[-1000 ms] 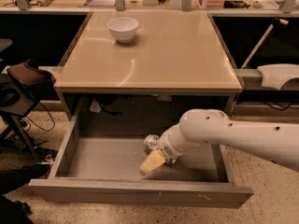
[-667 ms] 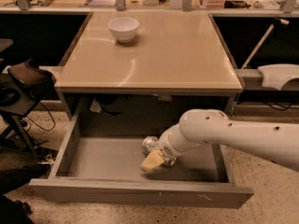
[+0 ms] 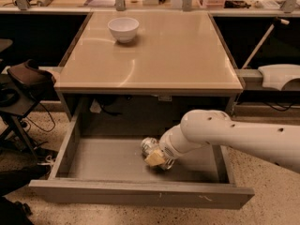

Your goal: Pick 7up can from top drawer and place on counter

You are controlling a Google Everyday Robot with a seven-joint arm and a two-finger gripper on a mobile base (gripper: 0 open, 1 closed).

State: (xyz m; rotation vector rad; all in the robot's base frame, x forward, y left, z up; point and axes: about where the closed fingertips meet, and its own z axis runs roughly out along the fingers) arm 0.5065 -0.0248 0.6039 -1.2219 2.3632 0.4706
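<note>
Well, in the camera view, the only one we have, very little has changed over the last second: the claw (image 3: pixel 156 159) sits down inside the open top drawer (image 3: pixel 108 162), low over its grey floor and a little right of the middle, much as it did in the two earlier pictures. The white arm (image 3: pixel 225 134) reaches in from the right over the drawer's side wall and has shifted only slightly. The 7up can (image 3: pixel 148 146) lies on the drawer floor just behind and to the left of the claw's yellowish tip. It looks to be touching the tip, and it is in the same spot as before, not raised at all. We cannot tell whether the claw is spread, pressed together or already pinching the can, since its tip and the can overlap from this angle. We take this stillness to mean the grasp is only being settled and the lift has not begun, so most of the task lies ahead. The tabletop (image 3: pixel 178 55) above the drawer carries a white bowl (image 3: pixel 123 28) near its far left corner. In our judgement the near and right parts offer plenty of room for setting the can down, once it has been lifted out past the tabletop's front edge.
</note>
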